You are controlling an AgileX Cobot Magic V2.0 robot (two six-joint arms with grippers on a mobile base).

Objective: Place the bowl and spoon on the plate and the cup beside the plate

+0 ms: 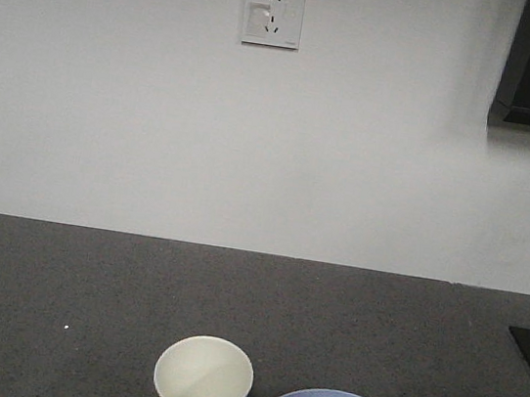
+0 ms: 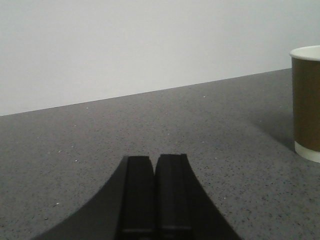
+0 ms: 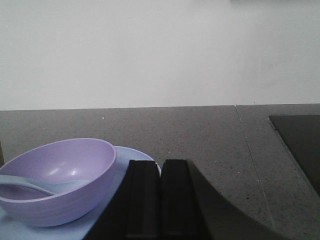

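With spoon resting in bowl atop plate, cup just beside: seemingly finished. Both tools, left and right, pressed together, empty.

You see the left gripper at the bottom centre of the left wrist view: two flat matte black fingers, side by side, with only a thin dark seam between them. Their outer edges curve outward toward the bottom of the frame. The right gripper looks the same in the right wrist view, black and smooth, without visible markings or screws.
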